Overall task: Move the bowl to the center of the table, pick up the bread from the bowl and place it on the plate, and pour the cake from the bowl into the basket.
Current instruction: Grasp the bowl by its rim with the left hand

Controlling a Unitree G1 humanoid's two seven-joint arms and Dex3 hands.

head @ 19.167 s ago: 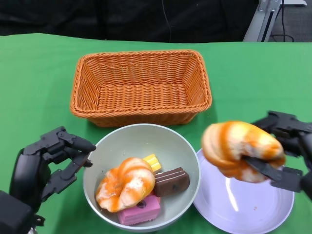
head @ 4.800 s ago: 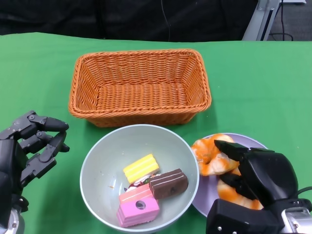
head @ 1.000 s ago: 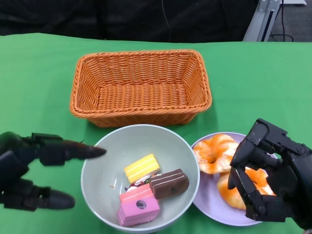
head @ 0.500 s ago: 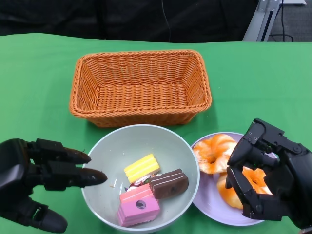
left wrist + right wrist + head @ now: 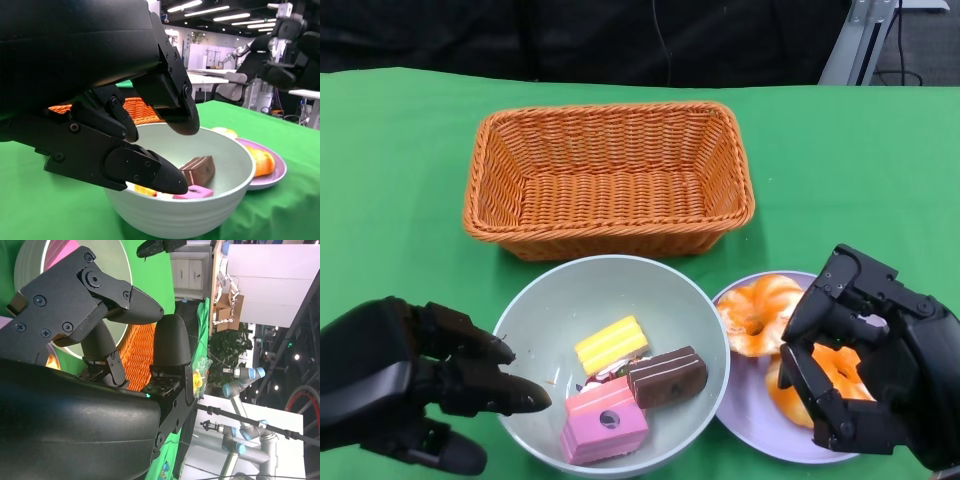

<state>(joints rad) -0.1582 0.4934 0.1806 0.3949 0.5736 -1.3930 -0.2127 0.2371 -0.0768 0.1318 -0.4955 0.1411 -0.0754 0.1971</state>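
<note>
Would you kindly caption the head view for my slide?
Left hand reaches for the cake-filled bowl; right hand hovers over bread on the plate.

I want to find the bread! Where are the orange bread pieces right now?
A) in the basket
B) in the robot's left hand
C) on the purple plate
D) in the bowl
C: both orange bread pieces lie on the purple plate, beside the bowl that holds only cake.

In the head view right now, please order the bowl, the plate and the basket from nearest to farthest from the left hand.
1. Bowl, right beside the left hand.
2. Plate, beyond the bowl, under the right hand.
3. Basket, at the table's far side.
</note>
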